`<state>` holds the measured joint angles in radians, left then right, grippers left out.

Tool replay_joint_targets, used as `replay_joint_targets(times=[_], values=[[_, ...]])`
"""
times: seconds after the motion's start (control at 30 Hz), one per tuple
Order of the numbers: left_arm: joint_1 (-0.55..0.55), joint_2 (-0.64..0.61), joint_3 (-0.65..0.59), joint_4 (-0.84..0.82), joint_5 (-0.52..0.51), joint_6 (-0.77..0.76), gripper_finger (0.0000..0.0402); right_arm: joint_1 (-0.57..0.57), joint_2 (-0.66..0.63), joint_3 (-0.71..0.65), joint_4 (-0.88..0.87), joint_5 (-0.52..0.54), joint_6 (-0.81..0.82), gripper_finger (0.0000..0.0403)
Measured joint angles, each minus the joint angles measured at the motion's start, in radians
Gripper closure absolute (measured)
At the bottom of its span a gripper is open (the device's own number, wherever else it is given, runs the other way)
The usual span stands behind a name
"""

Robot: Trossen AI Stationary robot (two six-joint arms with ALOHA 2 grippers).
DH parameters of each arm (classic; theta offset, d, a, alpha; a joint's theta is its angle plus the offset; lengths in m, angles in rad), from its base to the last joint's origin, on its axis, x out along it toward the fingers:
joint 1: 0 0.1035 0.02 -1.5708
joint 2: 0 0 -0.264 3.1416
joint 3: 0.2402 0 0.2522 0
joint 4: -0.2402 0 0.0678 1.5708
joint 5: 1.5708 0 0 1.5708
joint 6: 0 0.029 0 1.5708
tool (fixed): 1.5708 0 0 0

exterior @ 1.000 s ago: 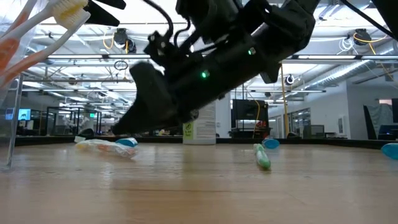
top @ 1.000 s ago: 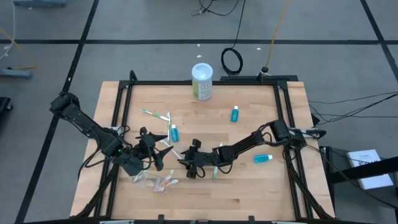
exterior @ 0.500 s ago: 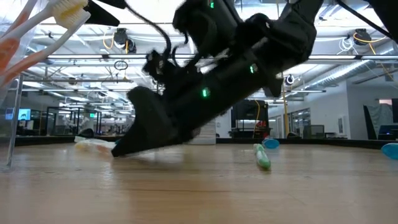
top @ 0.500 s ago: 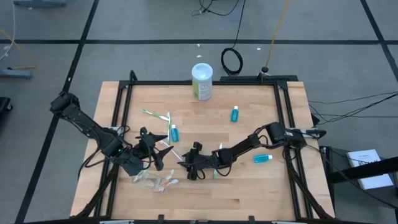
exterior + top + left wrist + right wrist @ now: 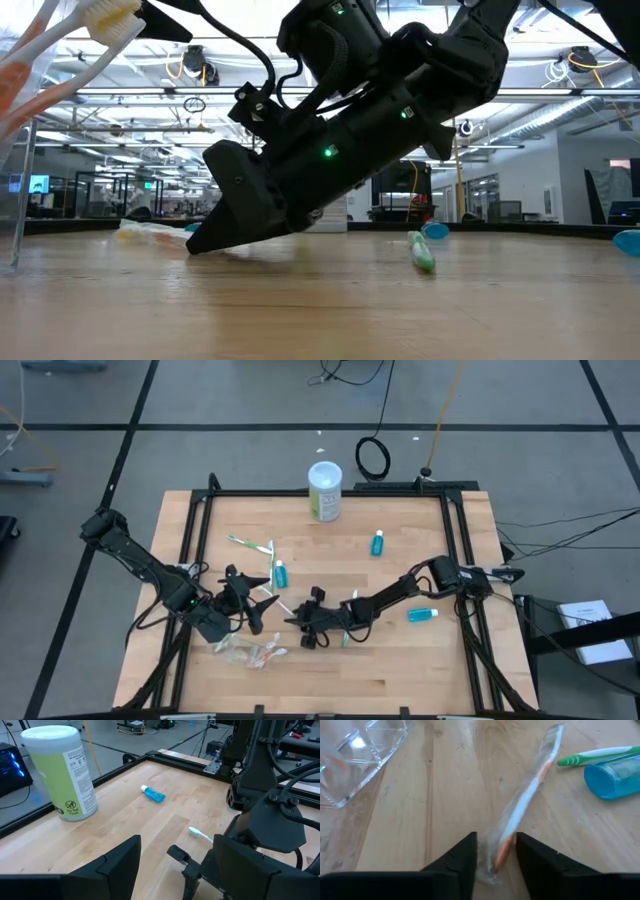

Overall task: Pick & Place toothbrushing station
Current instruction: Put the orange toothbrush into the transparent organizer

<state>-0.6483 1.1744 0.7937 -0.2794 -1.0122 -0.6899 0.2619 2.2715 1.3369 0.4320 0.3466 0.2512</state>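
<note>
We're low on the surface [image 5: 400, 660] with the right hand [image 5: 496, 861], fingers apart and straddling the near end of a wrapped orange brush [image 5: 522, 810] that lies flat between them, pads not yet pressed on it. Just beyond that brush, a green brush [image 5: 597, 756] and a teal tube [image 5: 614, 775] sit side by side, touching. Off to the other side of the hand lies the clear cup [image 5: 357, 750], standing upright on the wood. From above we see the right hand [image 5: 303, 628] mid-surface, and the left hand [image 5: 250, 603] near it, fingers spread wide and holding nothing. Past the left hand's fingers [image 5: 117, 865] another teal tube [image 5: 152, 793] lies well ahead, with the canister [image 5: 61, 771] standing to its left, and a white brush tip [image 5: 200, 834] nearer in
</note>
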Motion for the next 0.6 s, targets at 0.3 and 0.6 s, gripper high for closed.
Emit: replay_joint_targets(times=[0.3,0.6], values=[[0.000,0.000,0.000,0.000,0.002,0.000,0.0144,0.000,0.001,-0.001,-0.001,-0.003,-0.027,0.0382],[0.000,0.000,0.000,-0.002,0.002,0.001,0.0144,0.000,-0.050,-0.005,-0.073,0.016,-0.094,0.0384]])
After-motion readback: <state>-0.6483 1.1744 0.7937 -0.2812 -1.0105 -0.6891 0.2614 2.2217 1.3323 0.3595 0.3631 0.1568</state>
